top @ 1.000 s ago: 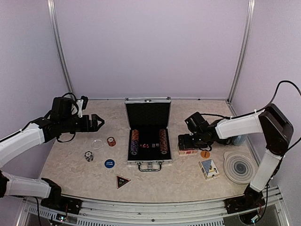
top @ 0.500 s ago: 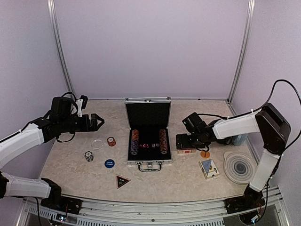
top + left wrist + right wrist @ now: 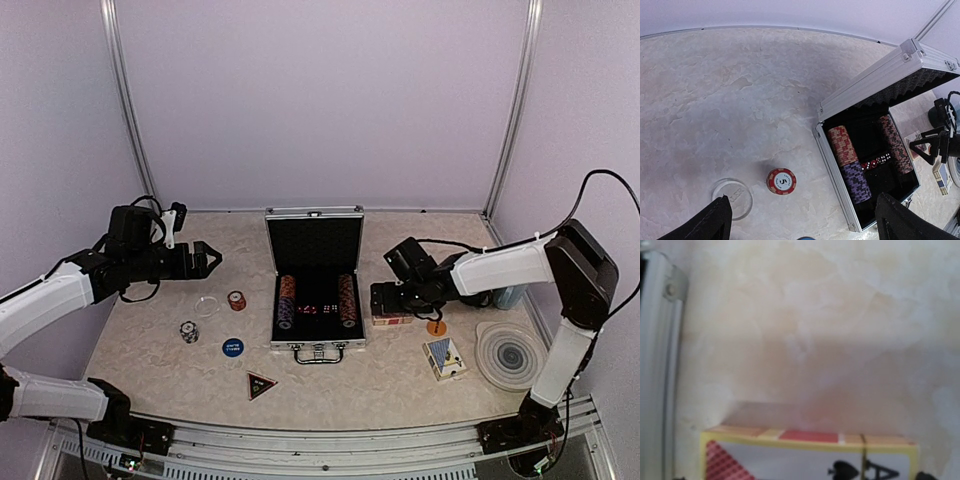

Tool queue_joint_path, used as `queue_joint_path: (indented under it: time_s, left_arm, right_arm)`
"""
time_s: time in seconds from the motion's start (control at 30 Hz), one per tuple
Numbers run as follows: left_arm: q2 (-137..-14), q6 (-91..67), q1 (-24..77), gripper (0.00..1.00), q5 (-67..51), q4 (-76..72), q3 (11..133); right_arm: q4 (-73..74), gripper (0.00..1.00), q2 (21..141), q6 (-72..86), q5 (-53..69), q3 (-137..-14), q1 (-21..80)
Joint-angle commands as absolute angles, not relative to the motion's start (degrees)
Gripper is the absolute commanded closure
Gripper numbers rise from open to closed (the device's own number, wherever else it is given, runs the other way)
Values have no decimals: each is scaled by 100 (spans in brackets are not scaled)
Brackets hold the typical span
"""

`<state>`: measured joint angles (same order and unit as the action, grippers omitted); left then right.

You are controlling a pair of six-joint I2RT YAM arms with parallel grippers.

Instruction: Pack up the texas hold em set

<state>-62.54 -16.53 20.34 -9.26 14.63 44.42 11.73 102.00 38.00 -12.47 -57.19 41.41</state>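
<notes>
One silver case (image 3: pixel 314 243) — lid up, chips (image 3: pixel 287 300) inside.

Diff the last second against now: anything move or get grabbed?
The right gripper crept left toward the open case, low over the red card deck. Its jaws are open, and nothing was taken or let go. The deck may have slid slightly with it, but the shift is too small to confirm. The left gripper, also open, the case and the blue card deck stayed put.
</notes>
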Motion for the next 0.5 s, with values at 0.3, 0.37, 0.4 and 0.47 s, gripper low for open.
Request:
queue_joint_path:
  time_s: [0.3,0.37,0.4,0.47]
  left_arm:
    - [-6225,-1695,2033,1,-997,1327,4521]
    - [-6246,-1701,2024,1,-1018,1332,4526]
    - [-6248,-1697,2023,1,-1021,1328,4524]
    - [-6251,-1696,2023,1,-1006,1328,4514]
  right_arm:
    - [1431,1,10122,3773,-1317,-5791,4231]
    - [1464,1,10209,3764,-1375,-5823,4243]
    - [1492,1,10251,3759,-1407,-5847,4257]
    - [1531,1,10318,3725,-1496,-5921,4311]
